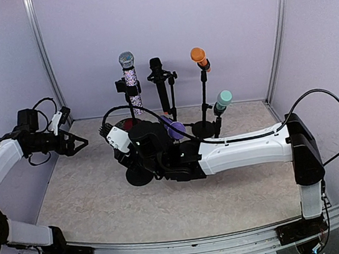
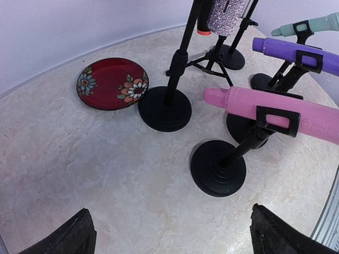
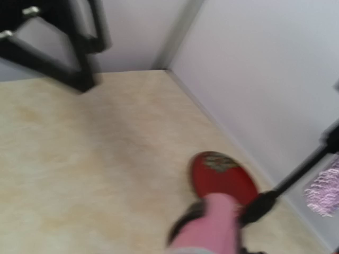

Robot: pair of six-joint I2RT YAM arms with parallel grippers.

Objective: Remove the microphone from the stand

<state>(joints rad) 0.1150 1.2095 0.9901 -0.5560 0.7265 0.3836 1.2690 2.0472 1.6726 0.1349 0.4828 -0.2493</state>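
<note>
Pink microphone [image 2: 275,112] lies almost level in the clip of its black stand [image 2: 218,168], at the near edge of the group of other stands [image 2: 164,108]. Right gripper [image 1: 141,155] is close over it; whether its jaws grip, I cannot tell. Left gripper [image 2: 175,238] stands wide apart, with bare table [image 2: 79,174] before it up to the red plate [image 2: 112,83].

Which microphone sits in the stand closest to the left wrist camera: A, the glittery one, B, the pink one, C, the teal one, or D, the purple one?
B: the pink microphone lies clipped in the nearest stand, with the purple one behind it.
</note>
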